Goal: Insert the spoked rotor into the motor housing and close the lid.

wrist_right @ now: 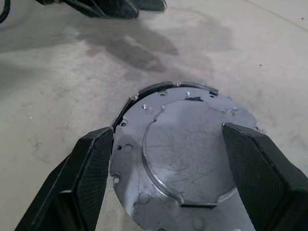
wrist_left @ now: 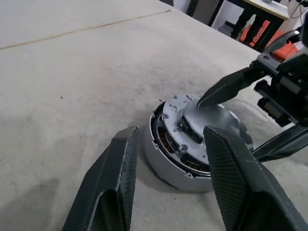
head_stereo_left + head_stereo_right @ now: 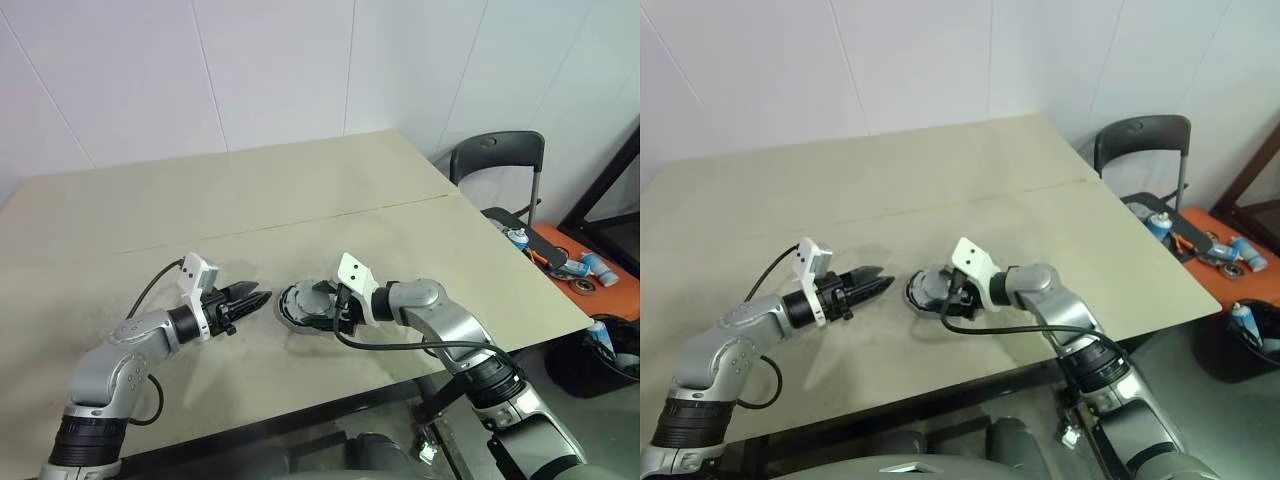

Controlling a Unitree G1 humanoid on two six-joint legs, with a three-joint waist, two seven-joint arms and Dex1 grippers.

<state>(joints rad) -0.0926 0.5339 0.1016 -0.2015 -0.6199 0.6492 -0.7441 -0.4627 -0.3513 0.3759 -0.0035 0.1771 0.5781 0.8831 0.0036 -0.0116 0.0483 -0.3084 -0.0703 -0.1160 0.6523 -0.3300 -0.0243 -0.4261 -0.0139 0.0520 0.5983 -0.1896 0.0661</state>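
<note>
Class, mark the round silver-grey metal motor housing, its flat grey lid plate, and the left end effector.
Motor housing (image 2: 161, 168): left wrist view, outer wall.
Lid plate (image 1: 185, 149): right wrist view, flat face.
Left end effector (image 3: 262, 298): left eye view, between fingertips.

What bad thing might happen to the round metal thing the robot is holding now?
The lid sits tilted on the motor housing, one side raised so the copper windings still show. If the right claw, spread across the lid, pushes down like this, it may jam crooked. The housing is not held; the left claw waits open beside it, so a push might slide it across the table.
</note>
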